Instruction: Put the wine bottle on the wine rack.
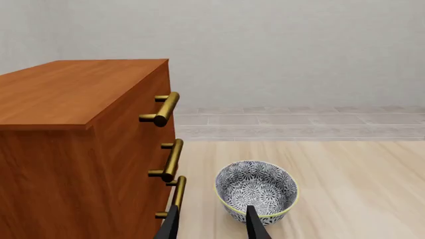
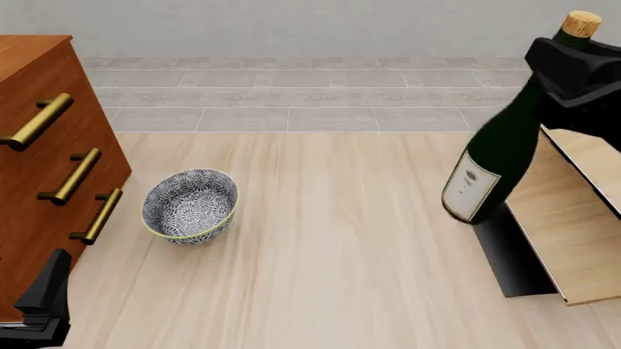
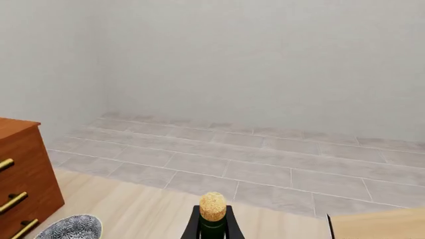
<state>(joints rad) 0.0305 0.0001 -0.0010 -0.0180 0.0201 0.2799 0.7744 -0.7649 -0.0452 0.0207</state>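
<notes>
Right end effector point(image 3: 213, 225) clenched on tilted wine bottle point(image 2: 497, 149) beside wine rack point(image 2: 572, 218), apparently above table point(image 2: 339, 240).

Grey tiled floor point(image 2: 291, 94), plain pale wall point(image 3: 265, 59)

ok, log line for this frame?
right hand: shut on wine bottle neck | bottle: lifted, tilted, beside wine rack | left hand: open, idle

white paper label point(image 2: 473, 187) on wine bottle point(image 2: 499, 145) carries small dark print, too small to read; no brand, number or sign legible anywhere else in front or wrist views
</notes>
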